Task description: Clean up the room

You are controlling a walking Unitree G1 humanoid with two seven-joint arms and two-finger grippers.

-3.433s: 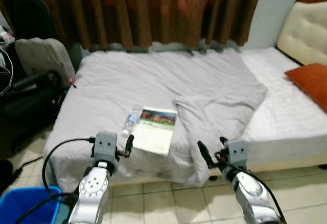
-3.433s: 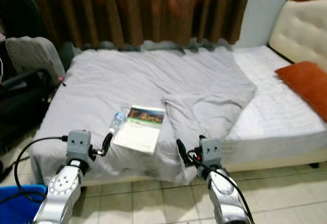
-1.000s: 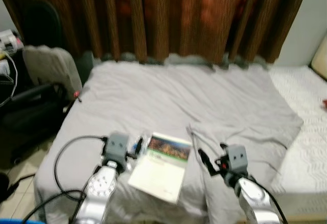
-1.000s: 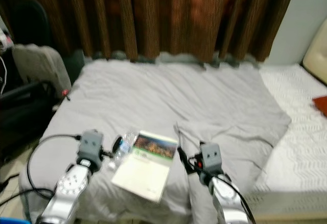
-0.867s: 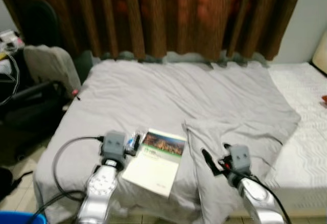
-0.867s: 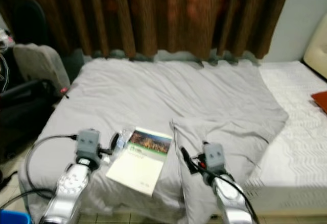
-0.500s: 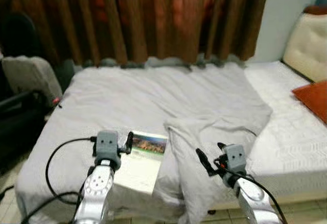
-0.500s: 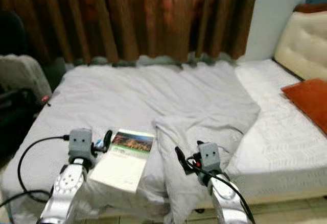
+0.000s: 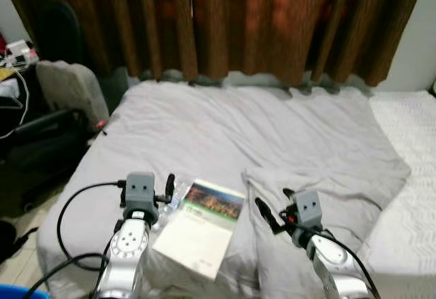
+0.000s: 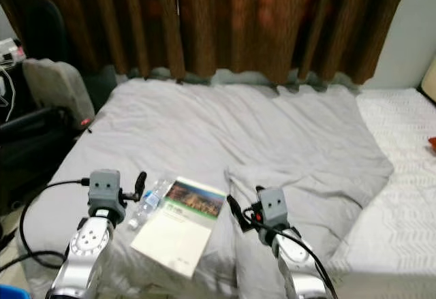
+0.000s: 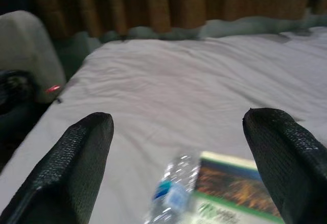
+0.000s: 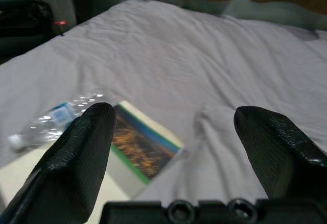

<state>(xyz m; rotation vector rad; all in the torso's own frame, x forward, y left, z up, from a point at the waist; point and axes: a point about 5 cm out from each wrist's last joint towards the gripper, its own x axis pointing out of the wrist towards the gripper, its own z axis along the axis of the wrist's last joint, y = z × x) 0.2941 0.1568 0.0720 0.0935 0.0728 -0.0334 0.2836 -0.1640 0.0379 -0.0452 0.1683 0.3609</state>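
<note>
left eye view now frames more of the bed's left side than half a second ago, so the camera has swung. left gripper (image 9: pixel 169 189), fingers spread and empty, hangs over the plastic bottle (image 10: pixel 144 205) beside the book (image 9: pixel 201 226); right gripper (image 9: pixel 271 213) is likewise agape, holding nothing. pickup not yet begun.

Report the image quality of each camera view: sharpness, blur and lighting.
Both eye views: fairly sharp and evenly lit, with the booklet and grey blanket clear, while the curtain stays dim. Left wrist view: the bottle is blurred and the near fingers are soft. Right wrist view: the bottle and booklet are smeared, and the far corner is dark.
</note>
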